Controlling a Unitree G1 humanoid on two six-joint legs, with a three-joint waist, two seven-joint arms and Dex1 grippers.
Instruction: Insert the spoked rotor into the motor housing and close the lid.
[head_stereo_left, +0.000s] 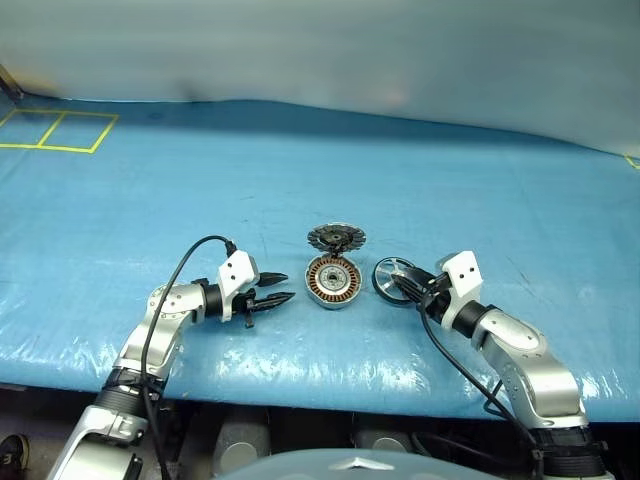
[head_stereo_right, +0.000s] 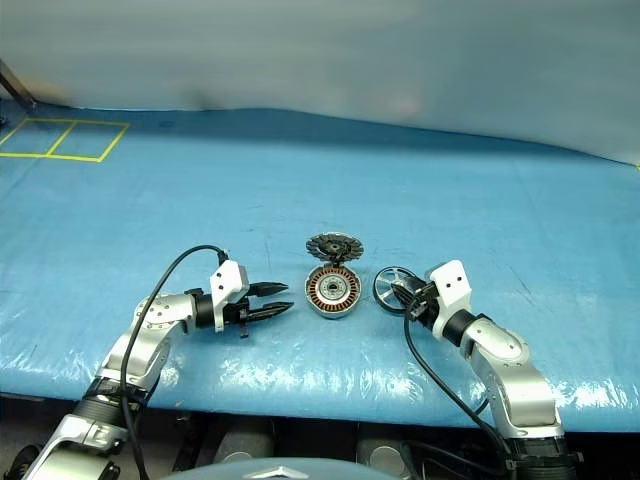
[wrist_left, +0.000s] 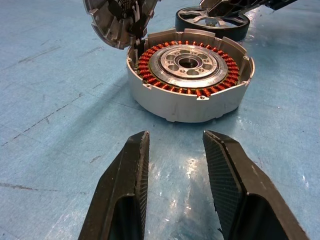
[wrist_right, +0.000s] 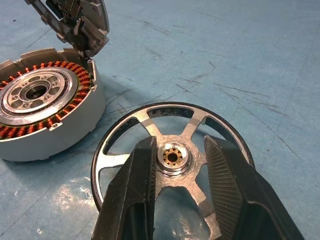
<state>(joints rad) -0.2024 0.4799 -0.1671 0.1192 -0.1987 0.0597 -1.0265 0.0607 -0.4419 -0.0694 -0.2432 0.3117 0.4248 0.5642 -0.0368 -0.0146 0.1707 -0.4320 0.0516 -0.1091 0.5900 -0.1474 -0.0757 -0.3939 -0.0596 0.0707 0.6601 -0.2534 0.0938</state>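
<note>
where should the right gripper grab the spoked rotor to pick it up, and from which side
Grip the raised centre hub of the spoked rotor, coming in low at a slant from the near right side. It lies flat on the blue mat, so the thin rim offers little to pinch, while the hub stands proud between open spoke gaps. The right gripper already has its open fingers either side of that hub, beside the motor housing.

Bright, even overhead light, white glare on the blue tabletop (head_stereo_left: 330, 375) sheet at 6 o'clock, short soft shadows, sharp wrist views.
</note>
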